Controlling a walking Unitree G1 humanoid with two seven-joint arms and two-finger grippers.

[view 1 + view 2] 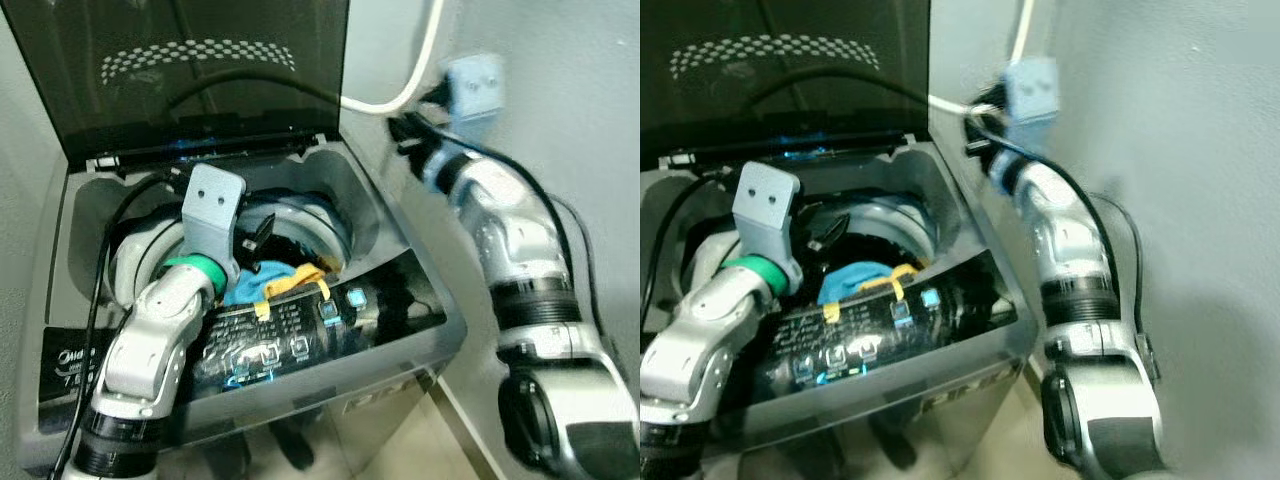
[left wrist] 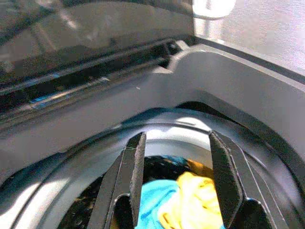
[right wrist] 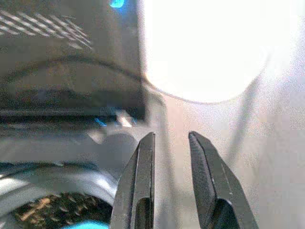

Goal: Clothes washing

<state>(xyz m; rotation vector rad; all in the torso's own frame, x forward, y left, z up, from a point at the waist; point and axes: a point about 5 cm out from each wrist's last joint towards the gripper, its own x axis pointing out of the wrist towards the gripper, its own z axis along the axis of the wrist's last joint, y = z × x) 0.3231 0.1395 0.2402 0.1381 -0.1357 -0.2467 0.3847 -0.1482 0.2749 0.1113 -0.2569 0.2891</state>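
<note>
Grey plastic framed the washing machine (image 1: 400,250), lid (image 1: 200,70) raised at the far side. Your head views showed the left gripper (image 1: 255,235) reaching into the drum (image 1: 300,215), above the blue cloth (image 1: 250,285) and yellow cloth (image 1: 295,280) inside. Your left wrist view added that its fingers (image 2: 131,167) stood well apart, empty, over those clothes. Your right wrist view showed the right gripper (image 3: 170,157) with a narrow gap between its fingers, holding nothing, beside the machine's far right corner. A pale wall (image 1: 1180,150) stood at the right, a white cable (image 1: 415,70) hanging there.
</note>
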